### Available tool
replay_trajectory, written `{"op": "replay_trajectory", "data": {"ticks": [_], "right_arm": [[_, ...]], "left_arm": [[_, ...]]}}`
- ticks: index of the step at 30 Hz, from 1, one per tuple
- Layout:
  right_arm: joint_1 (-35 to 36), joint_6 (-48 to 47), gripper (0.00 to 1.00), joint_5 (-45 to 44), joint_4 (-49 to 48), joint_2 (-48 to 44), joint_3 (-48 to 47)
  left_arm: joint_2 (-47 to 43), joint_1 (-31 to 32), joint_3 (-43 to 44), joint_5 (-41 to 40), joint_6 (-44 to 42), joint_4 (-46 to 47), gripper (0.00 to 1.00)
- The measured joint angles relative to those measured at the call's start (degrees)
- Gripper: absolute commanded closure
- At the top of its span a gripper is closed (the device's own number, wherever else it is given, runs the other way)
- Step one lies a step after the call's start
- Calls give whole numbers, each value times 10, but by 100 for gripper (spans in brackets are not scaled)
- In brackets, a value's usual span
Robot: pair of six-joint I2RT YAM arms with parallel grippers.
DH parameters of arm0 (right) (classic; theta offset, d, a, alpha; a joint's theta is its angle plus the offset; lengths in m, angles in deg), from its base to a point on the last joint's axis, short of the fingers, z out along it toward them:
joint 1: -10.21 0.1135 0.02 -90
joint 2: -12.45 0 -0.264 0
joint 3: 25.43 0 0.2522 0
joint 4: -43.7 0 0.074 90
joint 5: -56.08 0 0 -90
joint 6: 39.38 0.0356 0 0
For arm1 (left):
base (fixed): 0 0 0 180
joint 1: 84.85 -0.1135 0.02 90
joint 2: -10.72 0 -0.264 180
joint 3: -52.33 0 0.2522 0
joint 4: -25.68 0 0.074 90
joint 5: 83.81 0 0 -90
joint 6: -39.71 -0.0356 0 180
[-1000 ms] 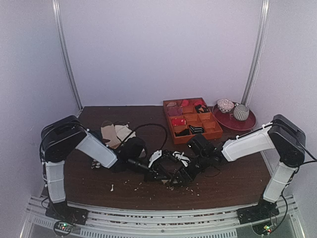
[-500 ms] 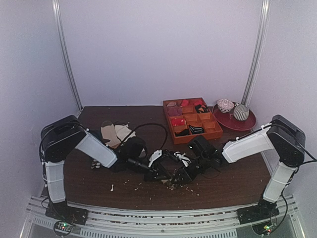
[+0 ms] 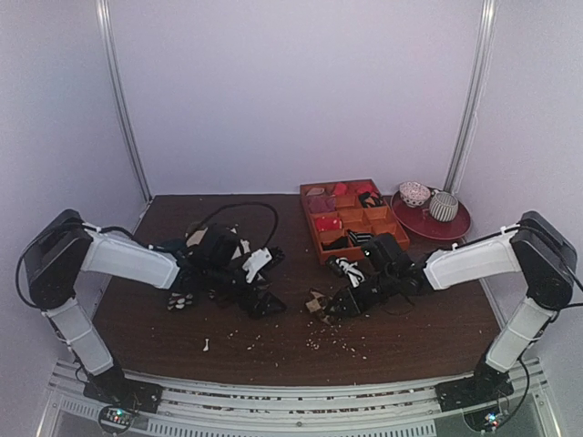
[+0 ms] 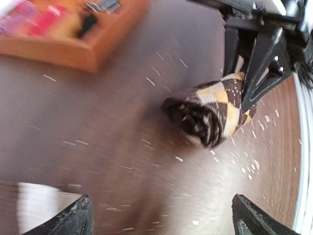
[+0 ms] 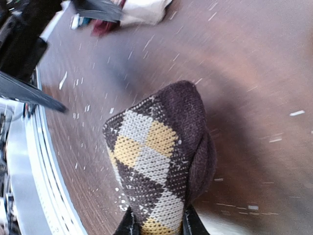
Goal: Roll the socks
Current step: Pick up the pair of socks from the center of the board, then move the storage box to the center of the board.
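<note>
My right gripper point(image 3: 341, 301) is pinched narrow on the socks point(image 3: 319, 303), a rolled argyle bundle low over the table point(image 3: 410, 339), near the middle and a little to the right. I cannot tell whether the roll rests on the wood. My wrist view shows my fingers point(image 5: 131, 224) clamped on one end of it. My left gripper point(image 3: 260, 304) stands wide with nothing in it, left of the roll and apart from it. An orange tray point(image 3: 397, 244) sits at the back, beside a red plate point(image 3: 458, 228). Pale flecks point(image 3: 319, 344) dot the near wood.
</note>
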Motion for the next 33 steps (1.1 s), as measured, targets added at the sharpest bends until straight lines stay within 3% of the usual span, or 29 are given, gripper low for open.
{"op": "replay_trajectory", "data": {"ticks": [5,15,24,33], "right_arm": [[-51,-9,100,-23,48,-51,-37],[-203,-43,100,-106,93,-115,-158],[-236,-96,100,-218,162,-35,-216],[-264,-99,100,-293,180,26,-242]], "left_arm": [[-73,-12,1,-60,2,-10,2],[-104,-25,1,-125,25,-24,2],[-113,-68,2,-128,68,-18,2],[-112,-73,2,-118,69,-4,6]]}}
